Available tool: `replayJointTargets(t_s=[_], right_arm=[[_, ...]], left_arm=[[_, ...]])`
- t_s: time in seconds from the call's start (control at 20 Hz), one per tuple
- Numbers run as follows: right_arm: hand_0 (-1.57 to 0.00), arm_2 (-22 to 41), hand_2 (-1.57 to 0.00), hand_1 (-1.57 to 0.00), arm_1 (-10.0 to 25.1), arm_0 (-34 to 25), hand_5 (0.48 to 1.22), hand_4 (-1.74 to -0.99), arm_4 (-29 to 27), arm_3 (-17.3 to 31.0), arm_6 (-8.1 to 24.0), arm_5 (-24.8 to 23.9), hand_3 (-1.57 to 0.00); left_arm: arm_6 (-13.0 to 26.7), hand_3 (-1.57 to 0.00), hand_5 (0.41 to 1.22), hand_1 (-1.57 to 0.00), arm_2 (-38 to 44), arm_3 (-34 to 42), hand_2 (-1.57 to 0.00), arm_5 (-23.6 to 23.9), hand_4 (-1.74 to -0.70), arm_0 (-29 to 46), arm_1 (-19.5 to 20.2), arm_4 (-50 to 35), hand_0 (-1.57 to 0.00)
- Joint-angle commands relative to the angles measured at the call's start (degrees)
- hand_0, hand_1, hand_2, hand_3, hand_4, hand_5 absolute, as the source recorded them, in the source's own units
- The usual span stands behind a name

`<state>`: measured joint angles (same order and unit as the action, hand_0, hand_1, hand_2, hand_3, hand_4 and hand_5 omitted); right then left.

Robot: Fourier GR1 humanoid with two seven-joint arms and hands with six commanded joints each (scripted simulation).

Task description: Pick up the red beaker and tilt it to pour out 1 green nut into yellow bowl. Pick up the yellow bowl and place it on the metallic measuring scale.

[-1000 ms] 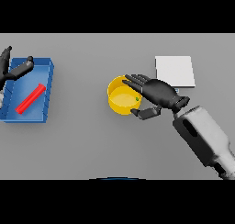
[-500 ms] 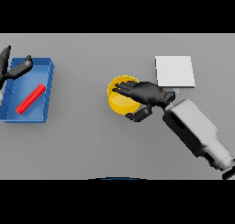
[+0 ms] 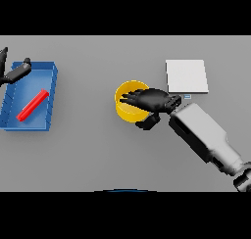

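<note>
One yellow bowl point(image 3: 128, 107) sits near the middle of the grey table point(image 3: 98, 155), and the right hand point(image 3: 152, 100) is right on it: the fingers reach across the open top of the bowl from its right side, while the thumb curls down against the outside of the wall at the lower right. That reads as a pinch on the rim, fingers inside and over, thumb outside. The white and grey forearm runs off to the lower right behind it.

One metallic measuring scale point(image 3: 186, 76), a pale square plate, lies up and to the right of the bowl, near it but apart, with bare table between the two. The bowl is not on the scale.

Over on the far left there is one blue tray point(image 3: 51, 98), and inside it one red beaker point(image 3: 33, 105) lying on its side, slanted from lower left to upper right. No nut can be made out, in the bowl or in the tray.

The left hand point(image 3: 13, 73) shows at the left edge, at the tray's upper left corner, fingers spread and relaxed, holding nothing, clear of the beaker.
</note>
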<state>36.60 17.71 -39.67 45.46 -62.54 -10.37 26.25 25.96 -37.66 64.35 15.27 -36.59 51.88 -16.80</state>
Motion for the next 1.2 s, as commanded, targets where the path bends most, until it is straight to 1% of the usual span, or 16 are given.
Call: replayJointTargets(t_s=[0.0,0.1,0.15,0.2,0.25,0.3,0.35,0.4,0.45,0.55,0.65,0.8,0.85,0.95,1.0,1.15], right_arm=[[0.0,0.08,0.0,0.0,0.03,0.06,0.729,-1.308,-0.12,-0.05,-0.16,0.35,-0.01],[-0.02,0.59,-0.07,-0.04,-0.73,0.19,0.784,-1.339,0.48,-0.03,1.68,0.55,-0.09],[-0.09,1.0,-0.13,-0.11,-0.73,-0.21,0.82,-1.362,0.86,0.02,1.71,0.75,-0.16],[-0.26,1.45,-0.23,-0.24,-0.62,0.0,0.9,-1.387,1.27,0.12,0.91,0.25,-0.25],[-0.51,1.29,-0.39,-0.44,0.18,0.34,0.964,-1.425,0.91,-0.63,0.16,0.98,-0.36],[-0.72,1.69,-0.62,-0.66,-0.05,0.55,1.016,-1.488,1.17,-0.86,1.29,1.33,-0.47],[-0.89,1.72,-0.81,-0.85,0.27,0.1,1.057,-1.534,0.72,-0.79,0.59,2.74,-0.59],[-1.03,1.74,-0.97,-0.99,0.49,-0.03,1.09,-1.571,0.18,-1.0,0.34,4.12,-0.69],[-1.14,1.79,-1.09,-1.11,0.18,-0.38,1.116,-1.604,-0.05,-0.4,0.68,4.69,-0.87],[-1.29,1.85,-1.26,-1.27,0.09,-0.84,1.154,-1.649,-0.51,0.09,0.84,5.08,-1.02],[-1.39,1.86,-1.31,-1.38,0.72,-0.22,1.178,-1.682,-0.99,-1.06,0.85,4.97,-1.14],[-1.48,1.79,-1.42,-1.47,1.24,0.27,1.199,-1.711,-1.67,-2.39,1.88,5.04,-1.18],[-1.5,1.61,-1.45,-1.49,2.07,0.31,1.203,-1.717,-1.91,-2.66,0.91,4.93,-1.18],[-1.52,0.97,-1.47,-1.52,2.3,-0.48,1.21,-1.726,-2.64,-4.77,2.97,5.91,-1.19],[-1.53,0.45,-1.49,-1.53,3.0,-0.58,1.212,-1.729,-3.47,-5.68,1.94,6.22,-1.19],[-1.55,-1.0,-1.51,-1.55,5.8,-1.21,1.216,-1.731,-4.95,-10.29,4.01,9.33,-1.38]], left_arm=[[0.47,0.0,0.729,0.0,-0.14,-0.13,0.0,0.19,-0.79,-0.61,-0.34,0.32,0.0],[-0.33,0.0,0.725,0.0,-0.16,0.29,0.0,-0.01,-0.79,-0.1,-0.05,0.18,0.0],[0.02,0.0,0.723,0.0,-0.01,0.71,0.0,-0.11,-0.79,-0.27,0.18,-0.04,0.0],[-0.08,0.0,0.722,0.0,0.08,1.28,0.0,-0.11,-0.79,0.0,0.42,-0.29,0.0],[0.29,0.0,0.723,0.0,0.09,1.0,0.0,-0.15,-0.79,0.0,0.37,-0.31,0.0],[0.32,0.0,0.725,0.0,0.2,1.32,0.0,0.31,-0.8,0.14,0.34,-0.37,0.0],[0.09,0.0,0.726,0.0,0.12,1.53,0.0,0.7,-0.8,0.26,0.31,-0.16,0.0],[0.61,0.0,0.727,0.0,0.23,1.8,0.0,0.5,-0.8,0.12,0.34,-0.5,0.0],[0.37,0.0,0.728,0.0,0.19,2.26,0.0,0.84,-0.8,0.38,0.57,-0.38,0.0],[0.92,0.0,0.727,0.0,0.21,2.43,0.0,0.47,-0.8,0.07,1.14,-0.34,0.0],[0.86,0.0,0.725,0.0,0.17,2.39,0.0,0.81,-0.8,0.39,0.62,-0.51,0.0],[0.66,0.0,0.724,0.0,0.53,2.18,0.0,0.75,-0.81,0.31,0.83,-0.75,0.0],[0.58,0.0,0.725,0.0,0.22,1.97,0.0,0.72,-0.81,0.46,0.76,-0.41,0.0],[0.42,0.0,0.724,0.0,0.0,2.78,0.0,1.06,-0.8,0.39,0.62,-0.21,0.0],[0.74,0.0,0.724,0.0,0.12,2.34,0.0,0.6,-0.8,-0.07,0.75,-0.28,0.0],[1.39,0.0,0.721,0.0,-0.15,2.44,0.0,0.32,-0.8,-0.16,0.71,-0.21,0.0]])
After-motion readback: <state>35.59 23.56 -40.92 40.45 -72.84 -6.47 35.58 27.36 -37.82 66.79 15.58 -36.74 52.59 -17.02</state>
